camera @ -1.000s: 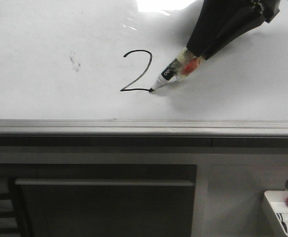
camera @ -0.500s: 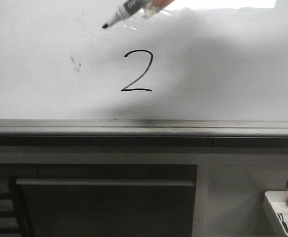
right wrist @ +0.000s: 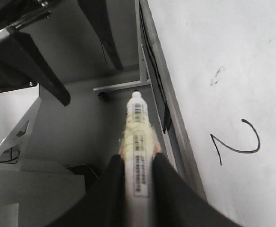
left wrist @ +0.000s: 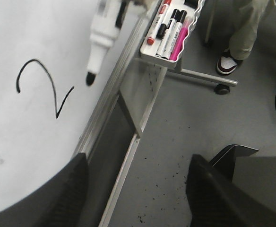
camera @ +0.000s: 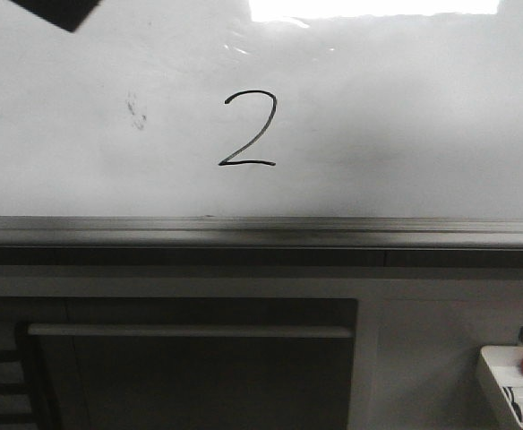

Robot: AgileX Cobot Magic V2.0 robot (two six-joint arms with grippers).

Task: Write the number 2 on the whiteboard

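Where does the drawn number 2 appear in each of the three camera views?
Front view: number 2 sits centre-left on the whiteboard, above the grey rail.
Left wrist view: it shows beside the marker tip.
Right wrist view: it shows sideways.
Shared landmark: the grey rail.

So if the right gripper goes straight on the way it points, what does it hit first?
The right gripper holds a marker, aimed past the whiteboard toward the stand's crossbar; depth unclear.
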